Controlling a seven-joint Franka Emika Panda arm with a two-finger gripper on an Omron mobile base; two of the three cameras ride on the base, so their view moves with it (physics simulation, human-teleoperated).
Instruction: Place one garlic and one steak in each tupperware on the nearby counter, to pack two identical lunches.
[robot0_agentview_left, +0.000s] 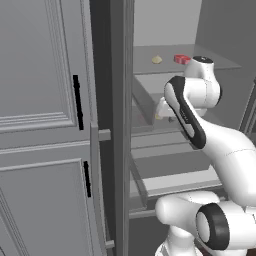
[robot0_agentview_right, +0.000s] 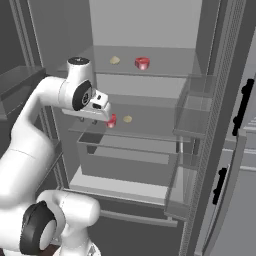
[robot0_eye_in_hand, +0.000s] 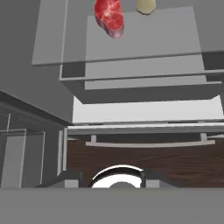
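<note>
My gripper (robot0_agentview_right: 94, 120) hangs inside the open fridge, just left of a red steak (robot0_agentview_right: 111, 120) on the middle shelf, and is open and empty. A pale garlic (robot0_agentview_right: 127, 119) lies right of that steak. In the hand view the same steak (robot0_eye_in_hand: 109, 17) and garlic (robot0_eye_in_hand: 145, 6) sit near the top edge, well clear of the fingers. The shelf above carries a second garlic (robot0_agentview_right: 114, 60) (robot0_agentview_left: 157, 59) and a second steak (robot0_agentview_right: 142, 63) (robot0_agentview_left: 181, 59). The tupperware and the counter are out of view.
A clear drawer (robot0_agentview_right: 130, 150) sits under the middle shelf. The open fridge door with its bins (robot0_agentview_right: 195, 115) stands at the right. Grey panelled doors with black handles (robot0_agentview_left: 40, 125) fill the left. My white arm (robot0_agentview_left: 200, 125) reaches across the fridge opening.
</note>
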